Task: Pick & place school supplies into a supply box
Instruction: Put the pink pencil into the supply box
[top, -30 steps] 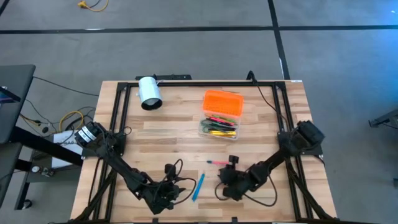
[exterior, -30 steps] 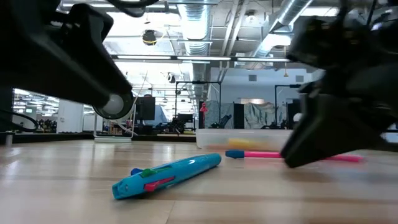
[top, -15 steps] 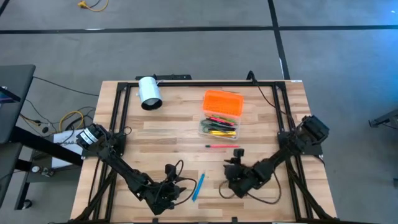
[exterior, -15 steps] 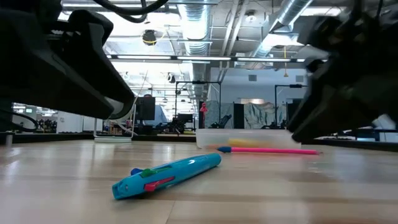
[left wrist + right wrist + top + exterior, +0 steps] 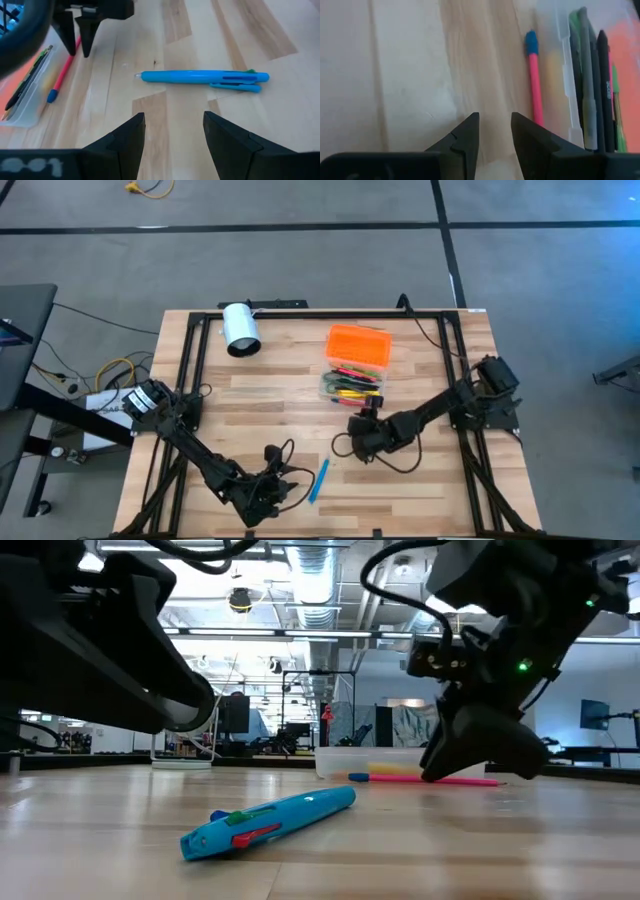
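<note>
The supply box's clear body [image 5: 326, 386] lies with its orange lid [image 5: 358, 344] swung open behind it; several pens and pencils [image 5: 592, 75] lie inside. A pink pen with a blue cap [image 5: 535, 85] lies on the table along the box's near side. My right gripper [image 5: 495, 131] is open and stands low over that pen's uncapped end [image 5: 480, 780]; whether a finger touches it, I cannot tell. A light blue pen [image 5: 200, 77] lies on the table near the front edge. My left gripper [image 5: 175, 130] is open just short of it, with nothing between its fingers.
A white cylinder [image 5: 240, 329] lies at the table's far left. Black frame rails [image 5: 190, 370] run along the table's left, right and far sides. Bare wood shows between the blue pen [image 5: 319, 480] and the box.
The pink pen has moved along the table toward the far edge and now lies beside the box. My right gripper has gone toward the far edge and the left, after the pen, and has tipped and rolled somewhat. Its finger gap looks unchanged.
</note>
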